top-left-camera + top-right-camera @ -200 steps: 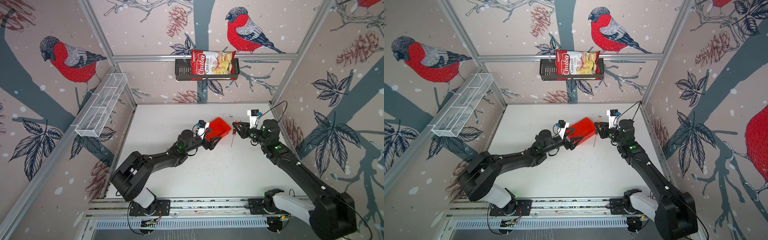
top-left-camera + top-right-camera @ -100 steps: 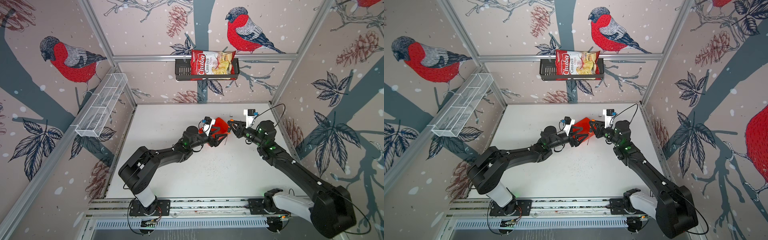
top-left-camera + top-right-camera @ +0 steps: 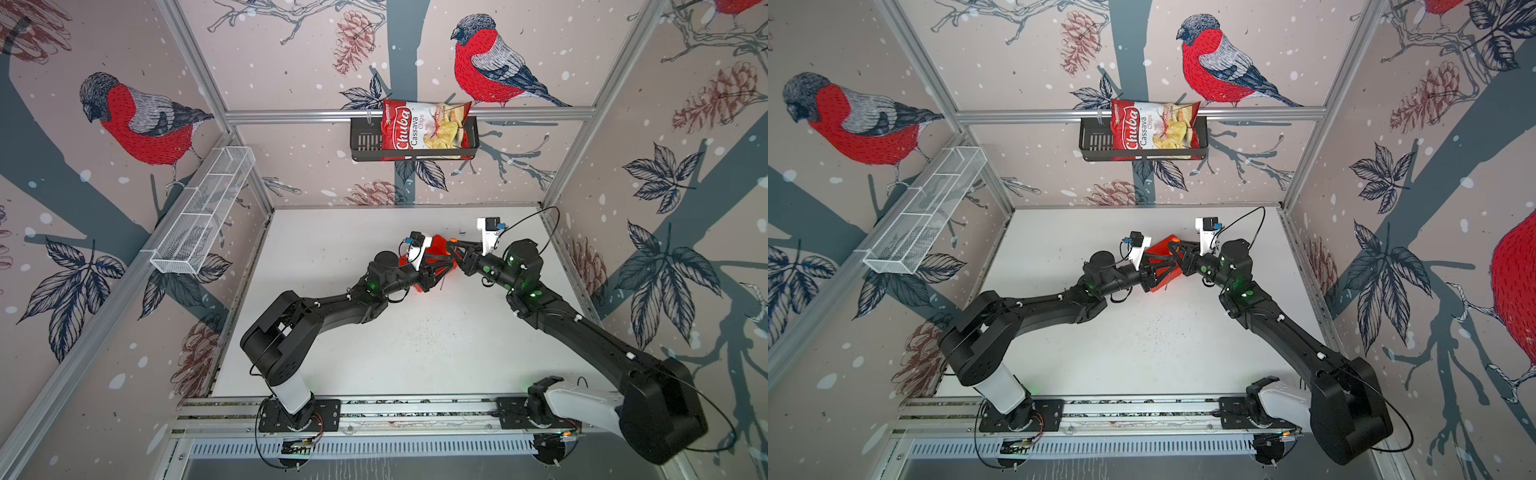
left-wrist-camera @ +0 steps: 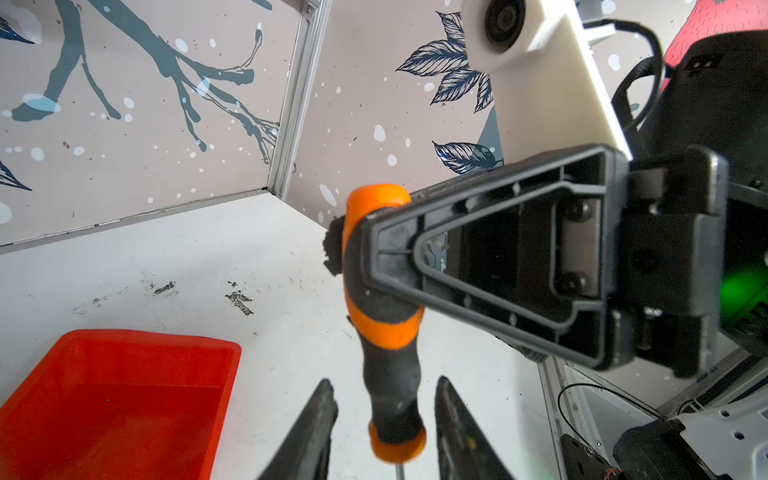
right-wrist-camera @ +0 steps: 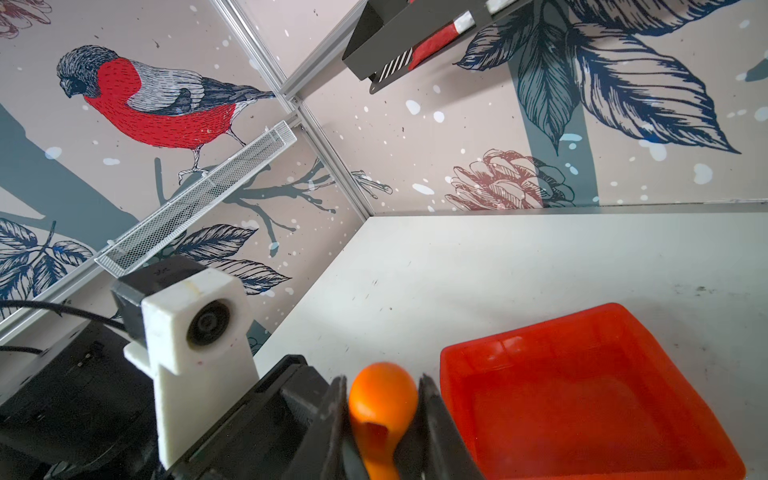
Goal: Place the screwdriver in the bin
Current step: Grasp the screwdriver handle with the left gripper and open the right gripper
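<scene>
The screwdriver [image 4: 386,332], orange-and-black handled, hangs upright above the table beside the red bin [image 4: 153,338]. My right gripper [image 5: 383,377] is shut on the orange top end of the screwdriver [image 5: 382,403]. My left gripper [image 4: 384,381] stands open around the lower handle, with a gap showing on each side. In both top views the two grippers meet over the bin [image 3: 438,243] [image 3: 1163,247], which they partly hide. The thin shaft is mostly out of sight. In the right wrist view the bin [image 5: 540,328] holds nothing.
A black wall basket with a chips bag [image 3: 424,129] hangs on the back wall. A white wire-mesh shelf [image 3: 203,212] runs along the left wall. The white table [image 3: 374,332] is walled on three sides.
My right gripper carried the screwdriver leftward to the bin. My left gripper moved right to meet it, and its jaws narrowed around the handle.
</scene>
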{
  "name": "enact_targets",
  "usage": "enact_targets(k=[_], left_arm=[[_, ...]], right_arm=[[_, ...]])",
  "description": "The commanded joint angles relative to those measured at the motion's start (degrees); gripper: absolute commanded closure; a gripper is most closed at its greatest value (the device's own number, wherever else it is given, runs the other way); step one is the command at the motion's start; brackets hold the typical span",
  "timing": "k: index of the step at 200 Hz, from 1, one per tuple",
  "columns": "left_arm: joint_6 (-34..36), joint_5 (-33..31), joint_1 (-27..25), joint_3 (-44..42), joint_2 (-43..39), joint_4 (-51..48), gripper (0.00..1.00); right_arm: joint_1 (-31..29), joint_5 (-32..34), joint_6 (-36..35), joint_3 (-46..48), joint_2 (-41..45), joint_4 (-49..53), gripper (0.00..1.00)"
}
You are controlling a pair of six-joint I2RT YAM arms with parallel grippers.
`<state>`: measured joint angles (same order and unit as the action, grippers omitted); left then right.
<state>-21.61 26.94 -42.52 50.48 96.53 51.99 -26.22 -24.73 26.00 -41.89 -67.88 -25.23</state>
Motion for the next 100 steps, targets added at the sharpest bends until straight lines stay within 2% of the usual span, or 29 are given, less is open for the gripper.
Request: enact_targets(k=[1,47,77,89,100], left_arm=[[-0.64,0.06,-0.04,-0.01,-0.21,2.77,0.66],[-0.10,-0.47,-0.10,0.06,-0.63,1.30,0.71],[-0.10,-0.53,-0.10,-0.03,-0.52,1.54,0.88],[0.07,-0.53,-0.10,-0.08,-0.62,1.36,0.93],[0.53,-0.96,-0.10,-0.16,-0.81,1.20,0.95]], right_arm=[[-0.34,0.30,0.12,-0.39,0.01,-2.74,0.99],[-1.84,2.26,0.28,1.07,0.89,-3.74,0.99],[-2.10,2.66,0.64,2.01,1.34,-4.32,0.97],[-2.10,2.76,0.41,1.92,1.59,-4.00,0.92],[-2.15,2.85,-0.34,1.69,1.87,-3.28,0.81]])
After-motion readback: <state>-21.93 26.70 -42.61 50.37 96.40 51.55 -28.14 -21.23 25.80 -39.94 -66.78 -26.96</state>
